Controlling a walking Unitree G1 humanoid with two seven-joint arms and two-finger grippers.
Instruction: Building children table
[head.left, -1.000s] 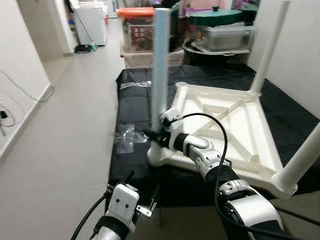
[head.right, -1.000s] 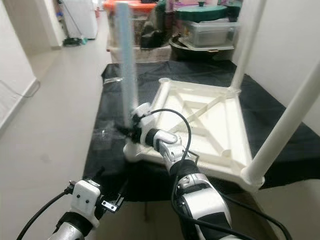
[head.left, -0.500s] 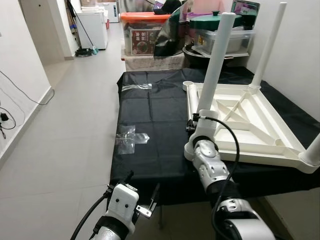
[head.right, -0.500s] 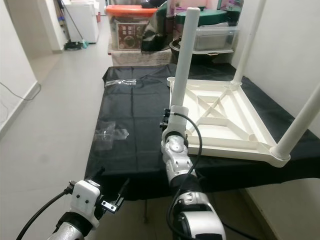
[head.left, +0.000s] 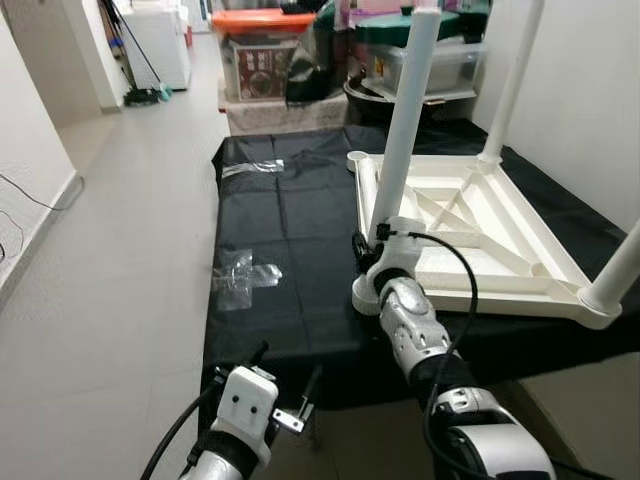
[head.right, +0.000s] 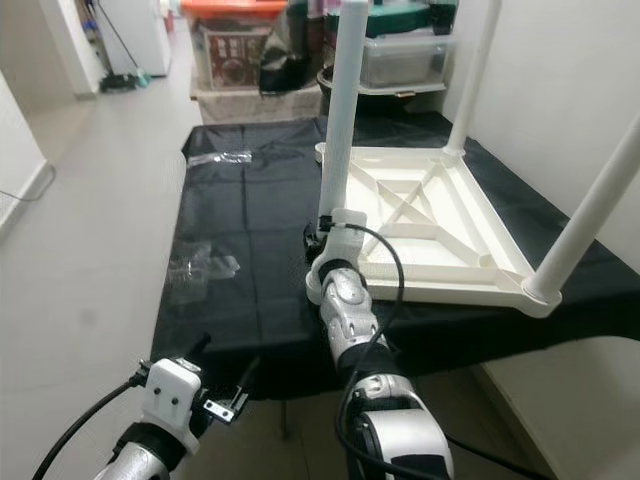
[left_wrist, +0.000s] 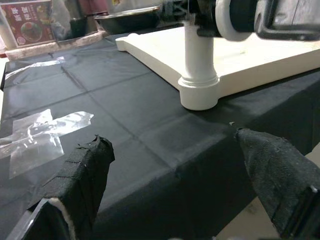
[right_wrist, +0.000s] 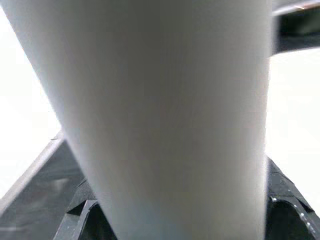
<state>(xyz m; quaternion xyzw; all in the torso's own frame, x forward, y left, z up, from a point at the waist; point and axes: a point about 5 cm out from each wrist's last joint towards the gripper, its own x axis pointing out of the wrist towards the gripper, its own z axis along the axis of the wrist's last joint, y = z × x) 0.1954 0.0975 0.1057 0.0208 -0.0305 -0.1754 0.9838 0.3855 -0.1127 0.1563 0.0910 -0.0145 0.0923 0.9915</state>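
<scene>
Leftmost, my left gripper (head.left: 290, 395) hangs low off the near edge of the surface (head.left: 290, 260), fingers spread wide with nothing between them; the left wrist view has both black fingertips (left_wrist: 85, 165) apart over the black cloth. Crumpled clear plastic wrap (head.left: 240, 277) lies on the cloth near the left edge, and a second clear strip (head.left: 252, 169) sits at the far left corner. Moving right, the white children table (head.left: 470, 240) lies upside down on the surface, underside ribs up. Its near-left leg (head.left: 405, 115) stands upright in the corner socket (head.left: 366, 296). My right gripper (head.left: 368, 248) is at the base of that leg, fingers closed around it just above the socket; the right wrist view is close up on the leg (right_wrist: 165, 115), with dark finger tips either side. Farther right, a far leg (head.left: 510, 75) stands upright at the back corner and another leg (head.left: 622, 270) rises from the near-right corner. Behind the surface, an orange-lidded storage bin (head.left: 258, 55) and a clear box (head.left: 435, 65) sit on a raised, cloth-covered stand.
</scene>
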